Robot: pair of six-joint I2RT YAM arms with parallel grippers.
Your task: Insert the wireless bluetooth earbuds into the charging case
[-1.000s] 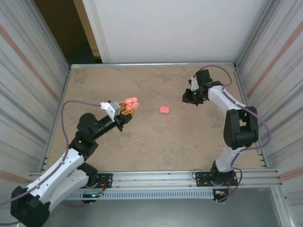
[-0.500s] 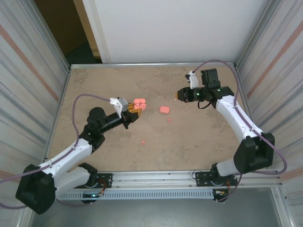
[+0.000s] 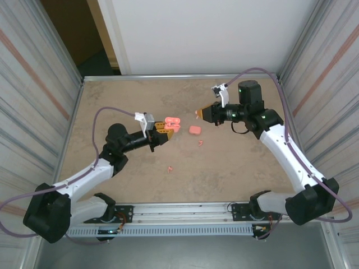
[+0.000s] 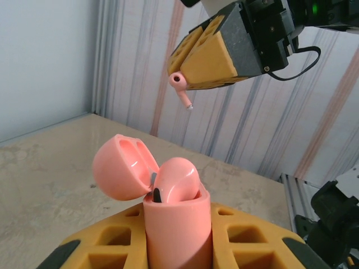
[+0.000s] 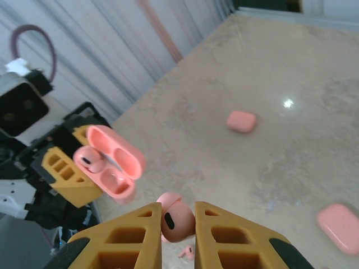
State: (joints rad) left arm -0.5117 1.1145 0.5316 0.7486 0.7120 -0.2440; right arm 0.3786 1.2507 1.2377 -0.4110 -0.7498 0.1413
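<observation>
My left gripper (image 3: 161, 134) is shut on the pink charging case (image 4: 178, 224), which stands upright above the table's middle left. Its lid (image 4: 119, 168) is flipped open and one earbud (image 4: 175, 182) sits in a socket; the other socket (image 5: 115, 182) is empty. My right gripper (image 3: 203, 114) is shut on a second earbud (image 5: 178, 221) by its head, stem (image 4: 185, 100) pointing down. That earbud hangs above and a little right of the open case, apart from it. Loose earbuds (image 3: 199, 143) (image 3: 170, 168) lie on the table.
A closed pink case (image 3: 194, 130) lies on the table between the two grippers. The right wrist view has two closed cases (image 5: 242, 121) (image 5: 338, 219) on the tabletop. Striped walls (image 3: 39, 101) stand on both sides.
Both arms have reached toward the middle. The left gripper carried the open case to the right; the right gripper carried its earbud to the left, so the gap between them has narrowed.
</observation>
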